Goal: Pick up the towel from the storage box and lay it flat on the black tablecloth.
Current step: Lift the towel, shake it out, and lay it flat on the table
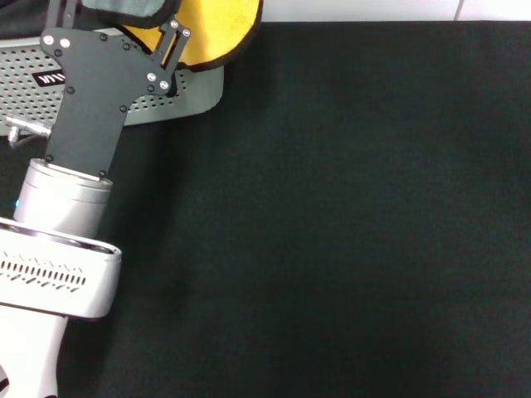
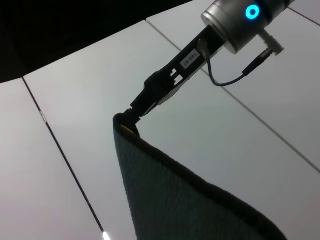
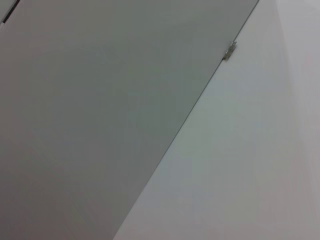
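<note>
The towel (image 1: 217, 29) is lifted at the far left, its orange-yellow face showing over the storage box (image 1: 158, 104), a light grey perforated bin with a black label. My left gripper (image 1: 170, 58) reaches over the box and its fingers meet the towel's edge, still wide open. In the left wrist view the towel's dark grey face (image 2: 190, 210) stretches out to a corner pinched by my right gripper (image 2: 127, 119), which is shut on that corner. The black tablecloth (image 1: 348, 215) covers the table in front of and to the right of the box.
A white strip (image 1: 373, 10) runs past the tablecloth's far edge. The left wrist view has pale tiled panels (image 2: 75, 150) behind the towel. Only plain pale panels (image 3: 150, 125) show in the right wrist view.
</note>
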